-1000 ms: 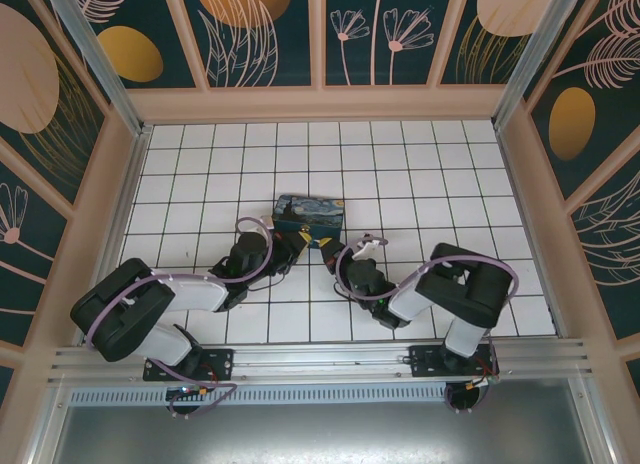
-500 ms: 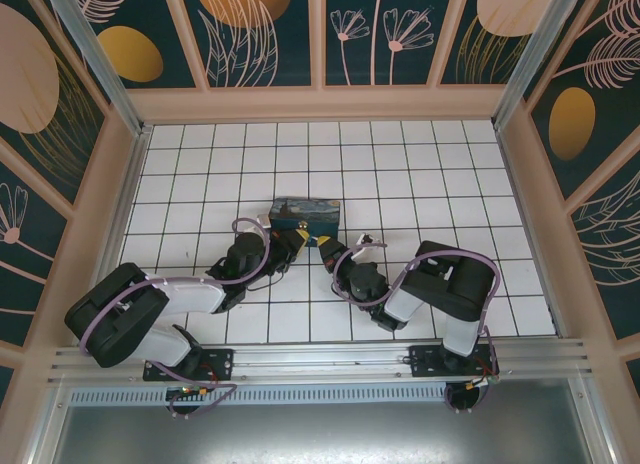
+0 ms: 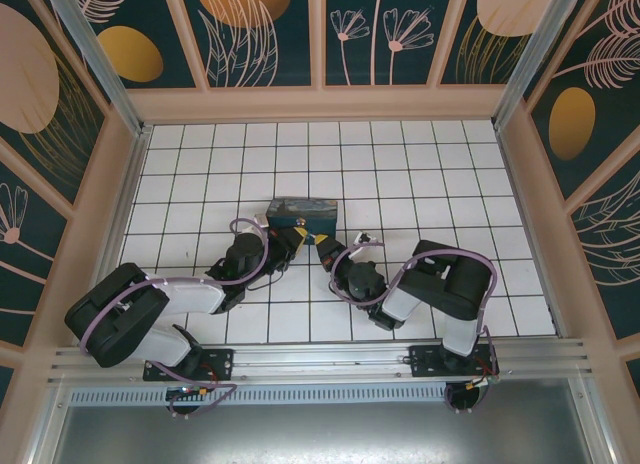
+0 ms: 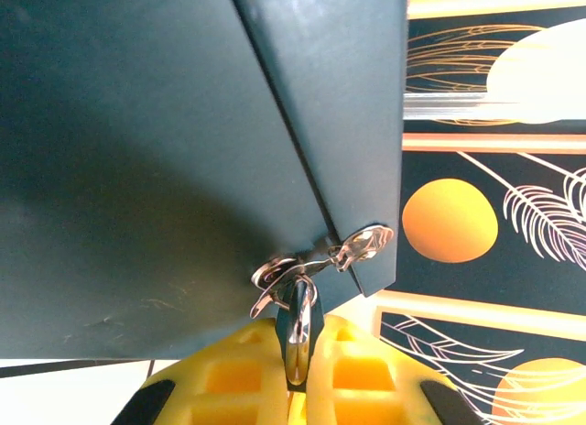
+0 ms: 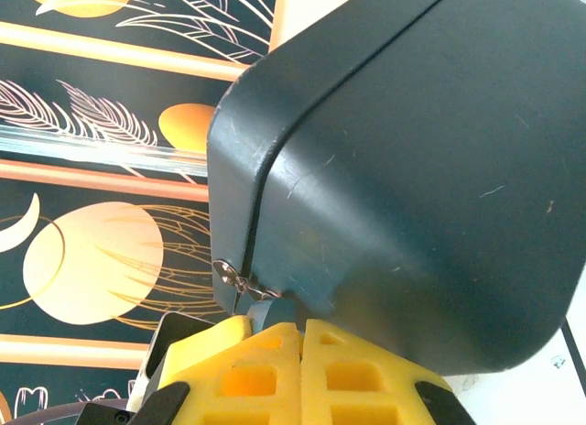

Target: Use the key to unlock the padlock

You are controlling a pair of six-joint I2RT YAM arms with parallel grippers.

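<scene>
My left gripper (image 4: 300, 338) is shut on the padlock (image 4: 300, 326), a narrow silvery piece with dark blue sides, right at the dark box (image 4: 165, 141). Silvery rings and a flat metal tab (image 4: 364, 245) hang at the box's seam just above it. I cannot tell whether the key is among them. My right gripper (image 5: 302, 326) is shut, its yellow tips against a dark blue piece (image 5: 273, 310) under the box's (image 5: 403, 168) corner seam. From above, both grippers, left (image 3: 297, 239) and right (image 3: 330, 256), meet at the box's (image 3: 303, 212) near side.
The box stands tipped on the white tiled floor (image 3: 420, 174), about mid-table. Wooden walls with painted panels (image 3: 270, 24) close in the back and both sides. Open tiles lie behind the box and to the right.
The box has tipped up and shifted a little left and away. Both grippers followed it, and the right arm folded in closer. Both stayed shut.
</scene>
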